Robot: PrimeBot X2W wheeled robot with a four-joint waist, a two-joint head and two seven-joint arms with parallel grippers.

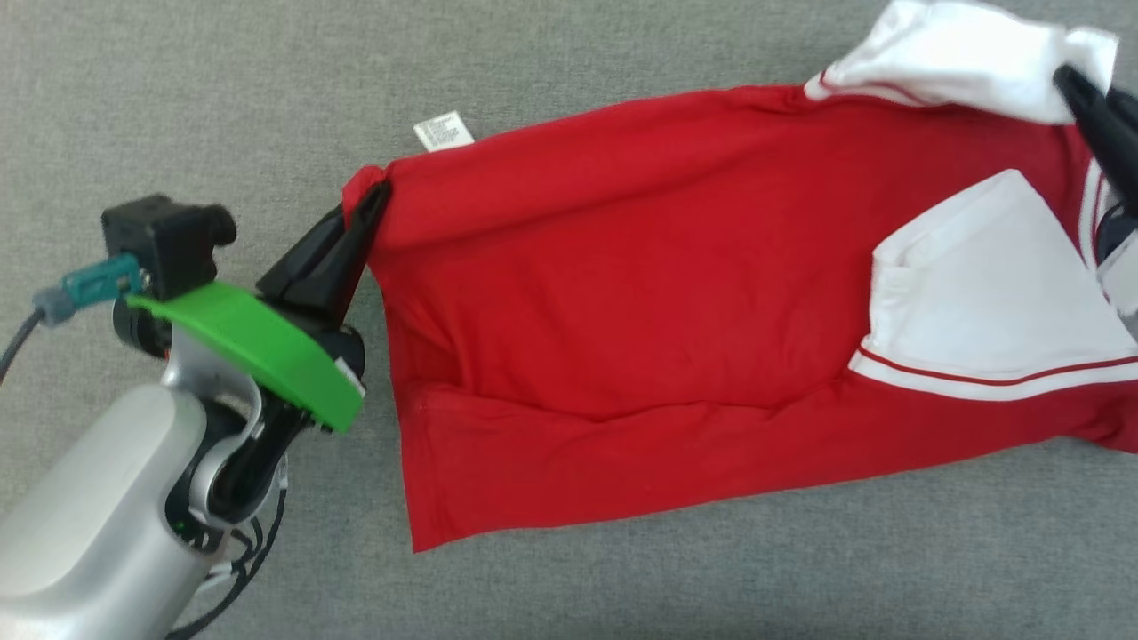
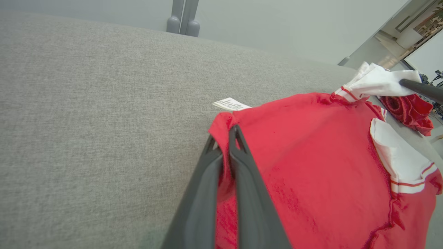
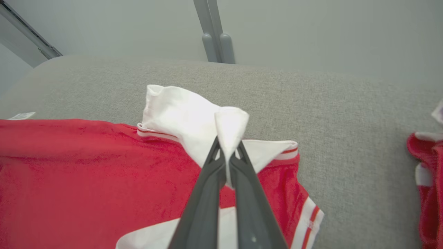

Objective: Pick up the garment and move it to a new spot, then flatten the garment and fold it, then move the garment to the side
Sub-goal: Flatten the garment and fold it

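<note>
The garment [image 1: 640, 267] is a red shirt with white sleeves and red-striped trim, spread across the grey surface. My left gripper [image 1: 373, 200] is shut on the garment's red hem corner at its left end, beside a small white label [image 1: 443, 132]. In the left wrist view the dark fingers [image 2: 242, 173] pinch that red corner of the garment [image 2: 311, 155]. My right gripper [image 1: 1071, 84] is shut on the white sleeve at the upper right. In the right wrist view its fingers [image 3: 207, 193] clamp a raised peak of the garment's white sleeve [image 3: 230, 124].
Grey fabric surface [image 1: 222, 89] lies all around the garment. Another bit of red and white cloth [image 3: 425, 166] lies at the right edge of the right wrist view. Grey upright posts [image 3: 216, 38] stand behind the surface's far edge.
</note>
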